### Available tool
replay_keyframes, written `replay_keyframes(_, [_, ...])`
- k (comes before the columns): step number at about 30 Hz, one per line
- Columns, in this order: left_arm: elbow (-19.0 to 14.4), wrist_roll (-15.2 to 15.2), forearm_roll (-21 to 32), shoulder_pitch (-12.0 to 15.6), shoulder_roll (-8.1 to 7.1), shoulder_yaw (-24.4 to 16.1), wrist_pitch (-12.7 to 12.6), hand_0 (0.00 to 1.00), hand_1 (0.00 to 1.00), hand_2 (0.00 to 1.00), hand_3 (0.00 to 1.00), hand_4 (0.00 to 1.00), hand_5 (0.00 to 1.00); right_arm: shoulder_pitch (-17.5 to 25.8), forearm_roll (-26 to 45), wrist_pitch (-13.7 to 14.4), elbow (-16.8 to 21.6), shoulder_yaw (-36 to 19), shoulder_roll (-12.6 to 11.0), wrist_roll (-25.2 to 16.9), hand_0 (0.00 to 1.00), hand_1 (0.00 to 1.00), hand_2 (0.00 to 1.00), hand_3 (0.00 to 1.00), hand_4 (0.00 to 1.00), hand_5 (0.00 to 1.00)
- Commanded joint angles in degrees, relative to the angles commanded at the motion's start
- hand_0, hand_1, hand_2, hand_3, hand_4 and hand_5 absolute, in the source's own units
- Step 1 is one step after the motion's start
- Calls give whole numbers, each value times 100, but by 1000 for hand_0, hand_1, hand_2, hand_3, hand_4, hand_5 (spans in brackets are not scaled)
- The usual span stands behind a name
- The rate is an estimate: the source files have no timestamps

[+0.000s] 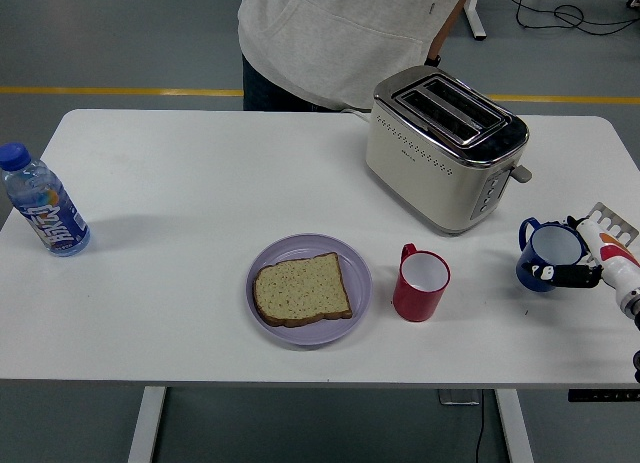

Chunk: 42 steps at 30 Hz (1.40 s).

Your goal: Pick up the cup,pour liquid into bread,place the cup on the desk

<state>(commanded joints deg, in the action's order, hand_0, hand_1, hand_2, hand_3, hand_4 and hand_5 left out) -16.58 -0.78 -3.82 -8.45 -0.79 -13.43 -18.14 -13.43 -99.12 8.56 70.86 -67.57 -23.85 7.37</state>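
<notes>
Now the blue cup [549,256] is at 3 o'clock of the table [200,183], near its right edge, and the right hand [590,268] has its fingers clamped on it. I judge this is the pick-up step. Next, the cup must travel toward 9 o'clock, over the red cup [421,281], to the bread [301,288] on the plate [355,263]. A toaster [445,158] stands at 1 o'clock, a bottle [42,203] at 9. A person [340,33] stands at 12, on a grey floor.

The robot's right hand [598,268] has thin black fingers [565,275] with small white spots. Behind the fingers it turns white, with a red and orange patch. The person [340,33] wears a light grey top.
</notes>
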Motion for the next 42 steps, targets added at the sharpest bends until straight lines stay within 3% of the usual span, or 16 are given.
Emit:
replay_keyframes(7, [-1,-40,-97,19,26,-56,2,699,714,718,573,249,998,-20,-11,-8,36,19,-147,20,445,435,554,566,677,73])
replay_keyframes(22, [-1,-111,-262,45,57,-148,10,697,711,714,568,248,998,14,-50,-102,344,282,-109,84,451,439,556,568,677,74])
replay_keyframes(42, [1,-121,-329,58,55,-171,20,695,708,709,568,250,998,271,-56,-224,661,480,-261,136,456,444,562,569,677,74])
